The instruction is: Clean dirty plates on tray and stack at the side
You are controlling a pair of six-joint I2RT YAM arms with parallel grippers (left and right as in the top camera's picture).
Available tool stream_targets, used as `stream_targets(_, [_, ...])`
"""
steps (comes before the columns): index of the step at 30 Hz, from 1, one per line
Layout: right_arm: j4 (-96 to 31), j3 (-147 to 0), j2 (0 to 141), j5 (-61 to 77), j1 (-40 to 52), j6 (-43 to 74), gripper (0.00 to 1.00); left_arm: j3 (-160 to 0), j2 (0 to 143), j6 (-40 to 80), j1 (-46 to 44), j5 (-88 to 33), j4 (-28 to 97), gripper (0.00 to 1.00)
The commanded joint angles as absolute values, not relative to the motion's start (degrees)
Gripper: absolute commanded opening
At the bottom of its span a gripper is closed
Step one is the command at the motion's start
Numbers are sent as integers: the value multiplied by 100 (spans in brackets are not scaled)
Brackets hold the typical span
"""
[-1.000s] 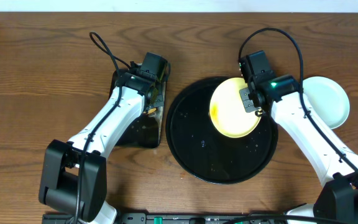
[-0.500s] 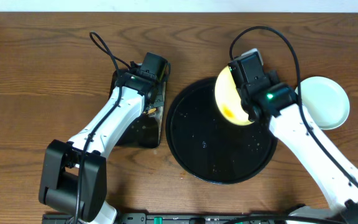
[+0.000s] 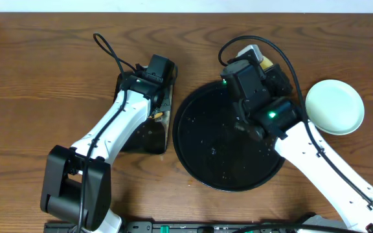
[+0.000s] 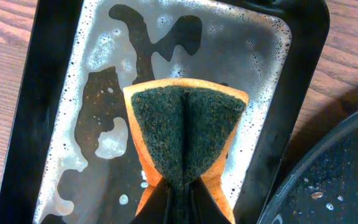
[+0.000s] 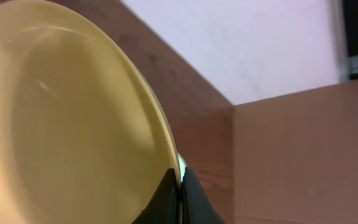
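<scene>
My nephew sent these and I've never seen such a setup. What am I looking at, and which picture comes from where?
Two robot arms work at a wooden table, each ending in a two-finger gripper. The wide picture comes from a camera overhead; the close-ups come from cameras on the wrists. On the table: a round black tray, a smaller rectangular tray holding soapy water, and a pale mint plate beside the round tray. The left gripper pinches a sponge over the rectangular tray. The right gripper holds a yellow plate by its rim, tilted.
</scene>
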State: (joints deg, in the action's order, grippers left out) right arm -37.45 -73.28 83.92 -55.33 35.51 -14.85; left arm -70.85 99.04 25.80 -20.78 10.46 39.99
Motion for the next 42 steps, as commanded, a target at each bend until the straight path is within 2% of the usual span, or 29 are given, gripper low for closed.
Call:
stream_targets(1, [-3640,-7415,8353,-6167,3647,-1590,1,-7133,9880,2552,-2069,1055,4005,8])
stream_targets(8, [-3621,-7413,8353,-6064,3645,-1190,1,-7131,9880,2550,-2067,1055,4005,8])
stream_targets(16, [-4010,-7413,8357,-4414,3179,235,1,-7057,9880,2547,-2038,1055,4005,8])
stream_targets(23, [-4379,-7408,8357,-3465,1931,1382,1,-6952,9880,2294,-1828,895,3972,7])
stream_targets(29, [-4530,-7400,8357,-2536,670,1863,1,-6943,9880,1317,-1507,-351,3732,7])
stream_targets(34, [-4587,-7269,8357,-2038,-419,2137,1,-6943,9902,270,-1107,-1905,3605,7])
stream_targets(42, [-4342,-6729,8359,-1564,-1782,2169,1,-6840,10143,-217,-381,-2814,3514,7])
